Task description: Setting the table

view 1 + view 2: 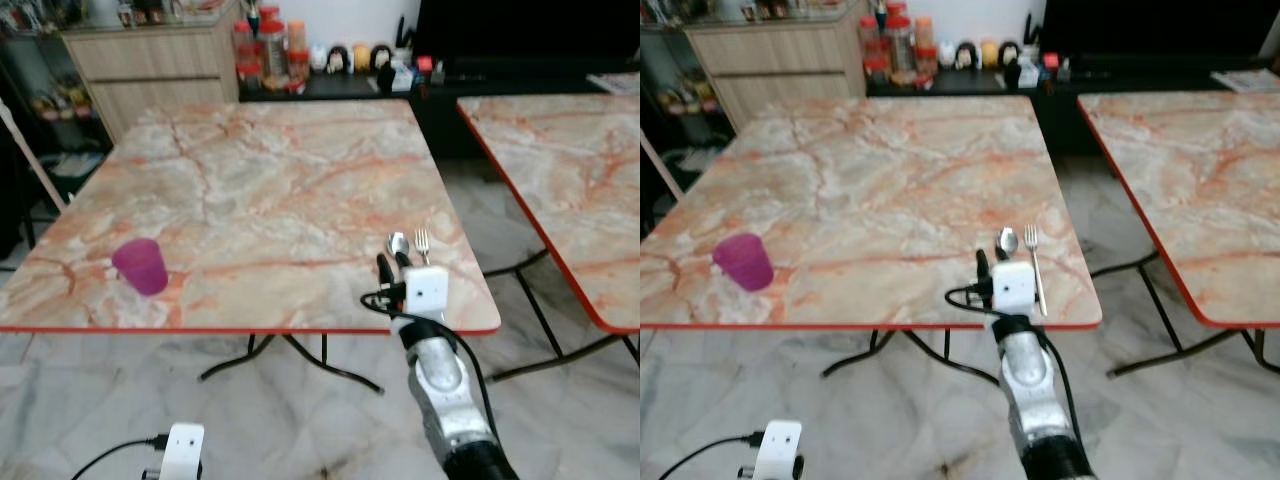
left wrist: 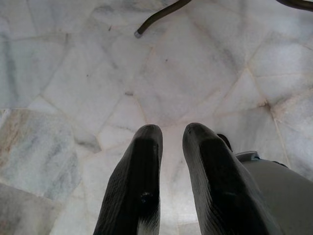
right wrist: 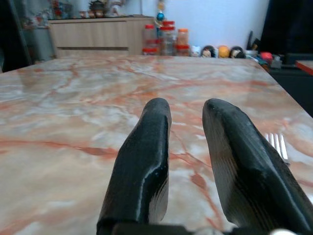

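Observation:
A purple cup (image 1: 141,266) stands upright near the front left corner of the marble table (image 1: 280,150). At the table's front right lie a spoon (image 1: 398,243) and a fork (image 1: 423,243), side by side, handles toward me. My right gripper (image 1: 393,268) hovers low over the front edge just in front of the spoon, open, with nothing between its fingers (image 3: 146,147); the fork (image 3: 276,144) lies to its right. My left gripper (image 2: 172,132) hangs beside me pointing at the floor, its fingers slightly apart and holding nothing.
A second marble table (image 1: 570,170) stands to the right across a narrow gap. Behind the tables are a wooden cabinet (image 1: 150,70) and a low dark shelf with jars (image 1: 270,50) and figurines. Black metal legs (image 1: 290,355) spread under the table on the marble floor.

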Controlling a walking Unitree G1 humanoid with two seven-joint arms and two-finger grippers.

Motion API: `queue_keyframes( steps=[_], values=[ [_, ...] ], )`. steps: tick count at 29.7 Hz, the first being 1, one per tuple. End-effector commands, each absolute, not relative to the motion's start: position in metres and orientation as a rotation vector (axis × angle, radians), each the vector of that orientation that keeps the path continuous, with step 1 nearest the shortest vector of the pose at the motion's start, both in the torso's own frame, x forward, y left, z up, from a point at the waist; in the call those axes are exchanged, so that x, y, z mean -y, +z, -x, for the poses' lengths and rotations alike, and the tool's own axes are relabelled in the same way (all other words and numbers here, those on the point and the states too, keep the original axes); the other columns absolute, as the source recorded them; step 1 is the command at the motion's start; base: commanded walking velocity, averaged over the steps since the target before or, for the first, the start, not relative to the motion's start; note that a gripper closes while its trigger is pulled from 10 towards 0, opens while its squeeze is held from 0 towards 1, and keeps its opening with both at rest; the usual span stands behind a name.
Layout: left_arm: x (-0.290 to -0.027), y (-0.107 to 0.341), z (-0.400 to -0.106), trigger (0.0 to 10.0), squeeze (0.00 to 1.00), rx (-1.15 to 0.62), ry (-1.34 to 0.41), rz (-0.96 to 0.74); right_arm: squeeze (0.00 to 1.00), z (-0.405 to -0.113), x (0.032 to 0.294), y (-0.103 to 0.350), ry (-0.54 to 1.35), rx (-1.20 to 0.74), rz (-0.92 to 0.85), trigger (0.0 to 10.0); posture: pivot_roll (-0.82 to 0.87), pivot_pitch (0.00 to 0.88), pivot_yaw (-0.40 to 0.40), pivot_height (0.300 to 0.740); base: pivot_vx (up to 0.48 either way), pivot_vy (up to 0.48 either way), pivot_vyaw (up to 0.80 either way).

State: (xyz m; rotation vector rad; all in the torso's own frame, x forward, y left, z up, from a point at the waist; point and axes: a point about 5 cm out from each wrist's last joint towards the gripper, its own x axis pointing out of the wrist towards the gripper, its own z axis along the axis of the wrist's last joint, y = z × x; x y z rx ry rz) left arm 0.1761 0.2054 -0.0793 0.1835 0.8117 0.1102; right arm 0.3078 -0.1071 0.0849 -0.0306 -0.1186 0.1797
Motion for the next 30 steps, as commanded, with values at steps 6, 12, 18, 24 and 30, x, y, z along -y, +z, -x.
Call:
queue_keyframes(
  steps=[6, 12, 18, 24, 30],
  values=[
    [-0.2064, -0.0786, -0.1772, 10.0, 0.00, -0.809, 0.096, -0.200, 0.00, -0.3068, 0.1079, 0.0844, 0.182, 0.122, 0.033, 10.0, 0.03, 0.000, 0.030, 0.740, 0.247, 0.000, 0.17],
    [-0.2062, -0.0785, -0.1773, 10.0, 0.00, -0.809, 0.092, -0.204, 0.00, -0.3072, 0.1085, 0.0840, 0.176, 0.120, 0.022, 10.0, 0.03, 0.000, 0.030, 0.740, 0.252, 0.000, 0.00],
    [-0.2066, -0.0780, -0.1784, 10.0, 0.00, -0.807, 0.086, -0.210, 0.00, -0.3080, 0.1075, 0.0848, 0.177, 0.123, 0.021, 10.0, 0.03, 0.000, 0.030, 0.740, 0.254, 0.000, 0.00],
    [-0.2070, -0.0772, -0.1801, 10.0, 0.00, -0.803, 0.085, -0.213, 0.00, -0.3077, 0.1075, 0.0847, 0.180, 0.124, 0.039, 10.0, 0.03, 0.000, 0.031, 0.740, 0.312, 0.000, 0.00],
    [-0.2066, -0.0770, -0.1805, 10.0, 0.00, -0.800, 0.098, -0.202, 0.00, -0.3068, 0.1085, 0.0839, 0.166, 0.122, 0.007, 10.0, 0.03, 0.000, 0.029, 0.740, 0.345, 0.000, 0.40]
  ],
)
